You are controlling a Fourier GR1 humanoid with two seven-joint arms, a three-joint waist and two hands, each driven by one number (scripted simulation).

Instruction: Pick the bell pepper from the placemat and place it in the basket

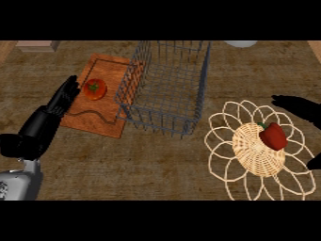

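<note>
Head view: the right hand is spread open and holds nothing; the pepper lies just inside it on the placemat. The left hand rests open. Closing off-centre could roll the pepper away; the basket stands well beyond.
</note>
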